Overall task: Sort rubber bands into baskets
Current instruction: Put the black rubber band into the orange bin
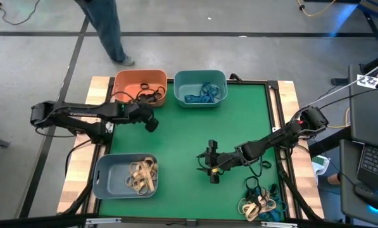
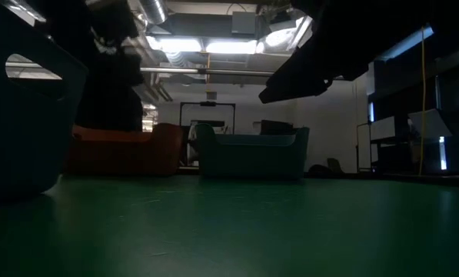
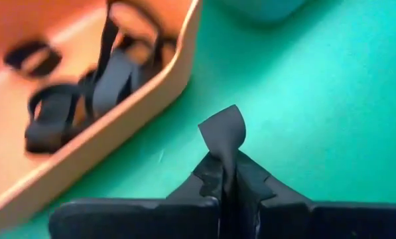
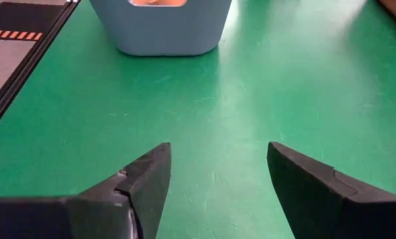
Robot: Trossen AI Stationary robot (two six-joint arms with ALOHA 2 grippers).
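The left end effector, pinched shut on a black rubber band just beside the orange basket, could drop it on the worktop if it let go before reaching over the basket.

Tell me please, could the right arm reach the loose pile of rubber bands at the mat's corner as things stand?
Probably yes: its open end effector is empty, and only bare green mat separates it from the pile of rubber bands.
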